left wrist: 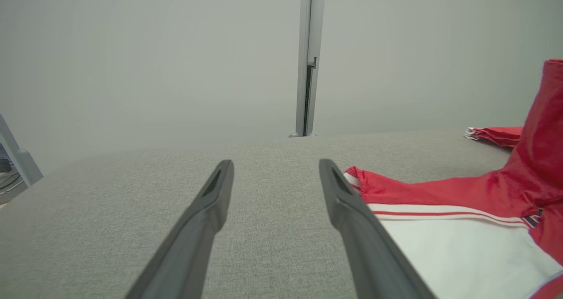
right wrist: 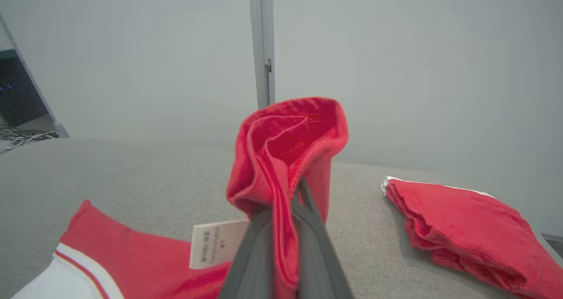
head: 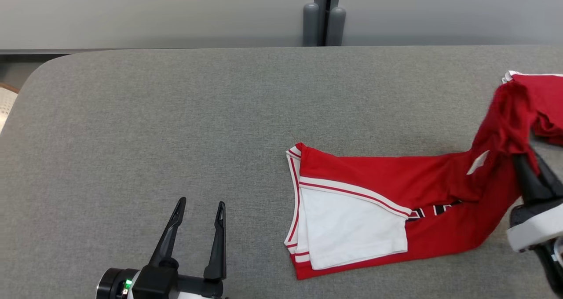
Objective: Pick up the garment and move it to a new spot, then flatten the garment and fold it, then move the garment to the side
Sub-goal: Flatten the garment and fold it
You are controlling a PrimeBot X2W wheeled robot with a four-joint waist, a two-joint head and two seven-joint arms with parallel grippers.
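**A:** Well, far along on this one: the right gripper point(right wrist: 295, 202) has its jaws pressed together on a bunched red end of the garment point(head: 396, 189), and that end stands up off the table point(head: 176, 114)

**B:** And the rest of it?

**A:** Lying on the table, stretched from the pinched end out toward the middle. Red on top, with a white panel folded over at its left end and a label point(right wrist: 217, 244) showing close to the grip

**B:** So is the pick-up done?

**A:** Yes, I'd say. The grab looks made, but most of the cloth rests on the grey, so the fold isn't done yet

**B:** What about the other arm?

**A:** The left gripper point(head: 201, 203) hovers over bare table near the white end, jaws spread wide, nothing between them

**B:** There's another red thing out on the right

**A:** Yes, a folded red pile point(right wrist: 462, 220) toward the table's right side, apart from our garment. It could be one already finished, though that's a guess

**B:** So what's left?

**A:** Not much: finish the fold, shift it aside. My read is we're on the folding step, grip on and the fold only partly made
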